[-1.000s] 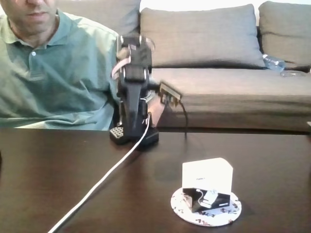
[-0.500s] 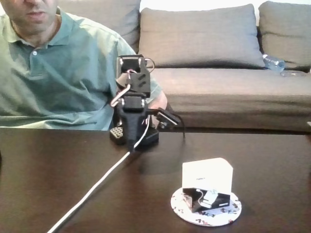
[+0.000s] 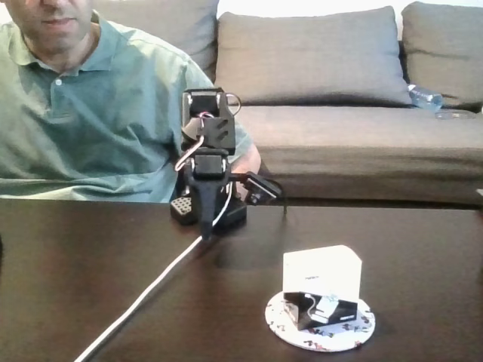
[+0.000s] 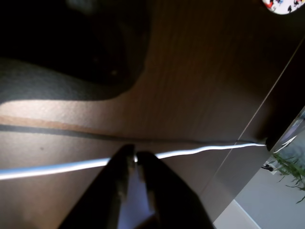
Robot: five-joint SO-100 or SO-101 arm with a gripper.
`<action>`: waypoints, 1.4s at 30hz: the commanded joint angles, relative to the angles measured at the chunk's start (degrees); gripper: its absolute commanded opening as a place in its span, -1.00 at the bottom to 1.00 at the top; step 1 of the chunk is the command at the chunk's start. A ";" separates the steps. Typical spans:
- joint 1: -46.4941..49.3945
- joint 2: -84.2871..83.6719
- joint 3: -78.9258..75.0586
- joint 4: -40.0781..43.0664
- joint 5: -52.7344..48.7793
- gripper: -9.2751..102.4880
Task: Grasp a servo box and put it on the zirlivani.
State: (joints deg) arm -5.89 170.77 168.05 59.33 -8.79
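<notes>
In the fixed view the servo box (image 3: 322,285), white with a dark lower band, stands on the zirlivani (image 3: 358,330), a round white speckled disc at the table's front right. Well behind it to the left, the black arm is folded over its base, and my gripper (image 3: 205,226) points down close to the tabletop, far from the box. In the wrist view the two dark fingers (image 4: 157,191) rise from the bottom edge, and my gripper (image 4: 135,155) is shut with nothing in it. An edge of the zirlivani (image 4: 283,5) shows at the top right of that view.
A white cable (image 3: 151,286) runs from the arm's base (image 3: 181,209) diagonally to the front left of the dark table (image 3: 83,264). A person in a green shirt (image 3: 98,113) sits right behind the table. A grey sofa (image 3: 362,143) with a bottle (image 3: 426,97) is behind.
The arm has folded down over its base, and the gripper has dropped a little nearer the table. The box and disc have not moved.
</notes>
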 commanded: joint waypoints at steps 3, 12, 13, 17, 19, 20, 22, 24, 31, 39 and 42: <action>1.41 0.62 -0.35 0.18 1.67 -0.84; 2.46 0.62 -0.35 0.18 1.67 -0.84; 2.46 0.62 -0.35 0.18 1.67 -0.84; 2.46 0.62 -0.35 0.18 1.67 -0.84; 2.46 0.62 -0.35 0.18 1.67 -0.84; 2.46 0.62 -0.35 0.18 1.67 -0.84; 2.37 0.62 -0.35 0.18 1.67 -0.84; 2.37 0.62 -0.35 0.18 1.58 -0.84; 2.55 0.62 -0.35 0.18 1.67 -0.84; 2.46 0.62 -0.35 0.18 1.67 -0.83; 2.29 0.62 -0.35 0.18 1.58 -0.83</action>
State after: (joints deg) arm -3.69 170.77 168.05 59.33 -7.38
